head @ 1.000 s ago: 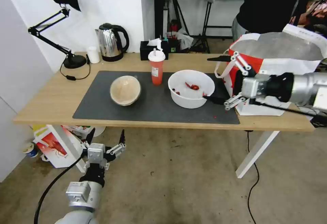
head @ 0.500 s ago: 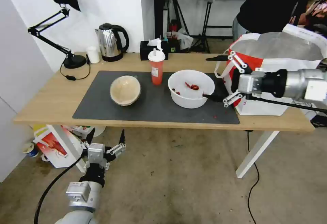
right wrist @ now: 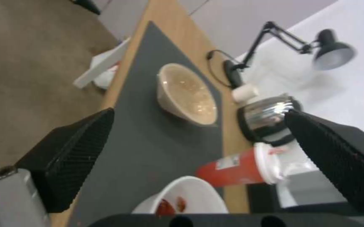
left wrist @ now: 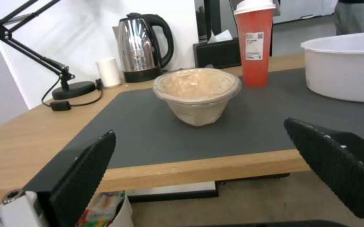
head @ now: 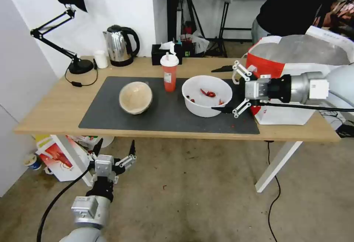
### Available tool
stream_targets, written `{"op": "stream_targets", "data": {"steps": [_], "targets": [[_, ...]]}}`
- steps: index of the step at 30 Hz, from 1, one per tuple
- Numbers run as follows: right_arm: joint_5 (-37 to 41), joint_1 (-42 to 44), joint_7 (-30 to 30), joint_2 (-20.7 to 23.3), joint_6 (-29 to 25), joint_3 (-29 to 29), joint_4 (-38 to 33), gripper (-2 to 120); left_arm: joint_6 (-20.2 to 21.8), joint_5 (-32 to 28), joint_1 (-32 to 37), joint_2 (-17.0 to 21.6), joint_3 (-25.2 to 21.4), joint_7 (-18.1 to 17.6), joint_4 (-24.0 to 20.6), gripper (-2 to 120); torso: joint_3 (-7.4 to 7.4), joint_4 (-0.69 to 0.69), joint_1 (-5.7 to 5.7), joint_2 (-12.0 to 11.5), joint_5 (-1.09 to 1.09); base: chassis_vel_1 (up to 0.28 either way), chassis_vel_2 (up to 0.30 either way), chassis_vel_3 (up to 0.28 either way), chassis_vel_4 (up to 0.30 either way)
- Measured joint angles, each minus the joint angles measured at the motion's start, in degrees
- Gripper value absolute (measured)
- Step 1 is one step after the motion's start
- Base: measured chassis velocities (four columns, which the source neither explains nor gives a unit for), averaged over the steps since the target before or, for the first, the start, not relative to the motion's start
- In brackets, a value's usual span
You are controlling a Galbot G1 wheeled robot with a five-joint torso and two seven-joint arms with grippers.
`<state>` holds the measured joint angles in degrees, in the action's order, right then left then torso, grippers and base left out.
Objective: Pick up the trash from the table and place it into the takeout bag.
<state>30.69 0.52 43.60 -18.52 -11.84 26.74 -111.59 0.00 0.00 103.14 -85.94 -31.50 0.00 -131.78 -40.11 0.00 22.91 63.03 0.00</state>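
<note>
My right pincer (head: 220, 89) hangs over the counter (head: 55, 105) at the right side of the white bowl (head: 207, 95), its fingers spread wide, one tip above the far rim and the other by the near rim, so the bowl's right edge sits between them. I hold nothing. From my head camera I cannot tell for sure whether the lower fingertip is touching the rim or just beside it.

The red cup (head: 169, 73) stands upright just left of the white bowl, near its far side, and the tan bowl (head: 135, 97) rests farther left on the dark mat (head: 162, 118). The takeout bag (head: 295, 72) stands open at the right end of the counter, directly behind my right arm. All three pieces of trash are on the counter, so none of the task is done, as I judge it.

My left pincer (head: 112, 153) is parked low in front of the counter, below its edge, fingers spread and empty; its wrist camera looks across at the tan bowl (left wrist: 197, 94).

The risks, as I see them: the white bowl is thin and wide, so a pinch on one rim may flex it and let it tilt, spilling the red scraps (head: 208, 93) onto the mat. Pushing in too far could shove the bowl into the red cup and topple it. Swinging back to the bag, my arm could knock its near wall and collapse the opening.
</note>
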Motion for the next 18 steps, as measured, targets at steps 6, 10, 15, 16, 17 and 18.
{"op": "stream_targets", "data": {"steps": [6, 10, 15, 16, 17, 18], "targets": [[0.6, -3.6, 1.6, -1.3, 0.6, 3.9, 1.3, 100, 0.0, 0.0, 0.0, 0.0, 0.0, 0.0, 0.0, 100, 0.00, -0.02, 0.00, 0.0, 0.00, 0.000, 0.000, 0.000, 0.000], [0.9, -4.0, 1.6, -1.5, 0.8, 4.6, 1.3, 100, 0.0, 0.0, 0.0, 0.0, 0.0, 0.0, 0.0, 100, 0.01, -0.02, 0.00, 0.0, 0.00, 0.000, 0.000, 0.000, 0.000], [4.8, -6.2, -0.4, -2.6, 3.2, 8.6, 1.0, 100, 0.0, 0.0, 0.0, 0.0, 0.0, 0.0, 0.0, 100, 0.00, 0.03, 0.00, 0.0, 0.01, 0.000, 0.000, 0.000, 0.000], [4.8, -6.2, -0.4, -2.6, 3.2, 8.6, 1.0, 100, 0.0, 0.0, 0.0, 0.0, 0.0, 0.0, 0.0, 100, 0.00, 0.03, 0.00, 0.0, 0.01, 0.000, 0.000, 0.000, 0.000], [4.9, -6.4, -0.4, -2.6, 3.4, 8.8, 1.1, 100, 0.0, 0.0, 0.0, 0.0, 0.0, 0.0, 0.0, 100, 0.01, 0.03, 0.00, 0.0, 0.00, 0.000, 0.000, 0.000, 0.000], [6.4, -7.2, -1.3, -3.0, 4.6, 10.1, 1.0, 100, 0.0, 0.0, 0.0, 0.0, 0.0, 0.0, 0.0, 100, 0.01, -0.02, 0.00, 0.0, -0.02, 0.000, 0.000, 0.000, 0.000]]}}
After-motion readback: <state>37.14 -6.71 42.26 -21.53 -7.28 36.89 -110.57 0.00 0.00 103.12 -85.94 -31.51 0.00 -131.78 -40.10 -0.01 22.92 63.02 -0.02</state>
